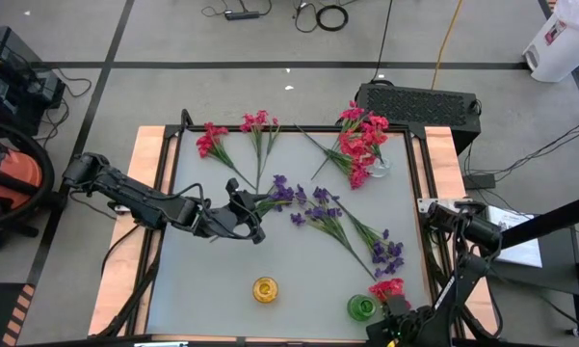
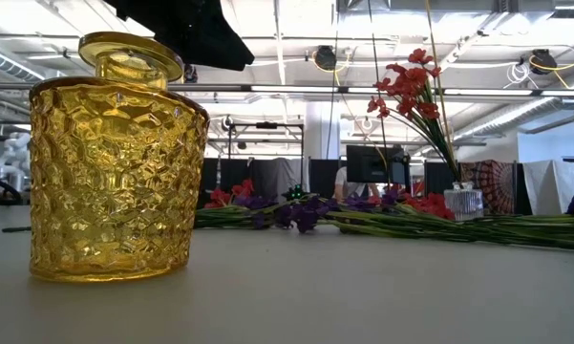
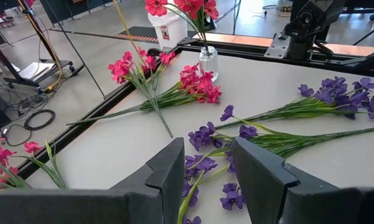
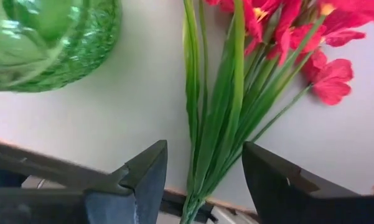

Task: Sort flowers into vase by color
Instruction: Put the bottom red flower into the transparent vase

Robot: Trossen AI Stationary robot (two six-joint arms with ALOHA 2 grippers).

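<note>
My left gripper point(image 3: 205, 177) is open and hovers well above the middle of the table point(image 1: 212, 270). A purple flower sprig point(image 3: 202, 165) lies on the table between and below its fingers, untouched. My right gripper point(image 4: 202, 180) points down at the near right edge, also open. Its fingers stand on either side of the green stems point(image 4: 218, 137) of a red flower sprig point(image 1: 387, 287), which lies flat beside the green vase point(image 1: 361, 306). Farther left along the near edge stands the yellow vase point(image 1: 265, 289). A clear vase point(image 1: 379, 166) at the far right holds red flowers upright.
More purple sprigs point(image 1: 366, 236) lie across the table's middle and right. Pink-red sprigs point(image 1: 212, 143) lie at the far left, and others point(image 1: 352, 159) beside the clear vase. The near left of the table is bare. The raised frame point(image 1: 164, 164) borders the table.
</note>
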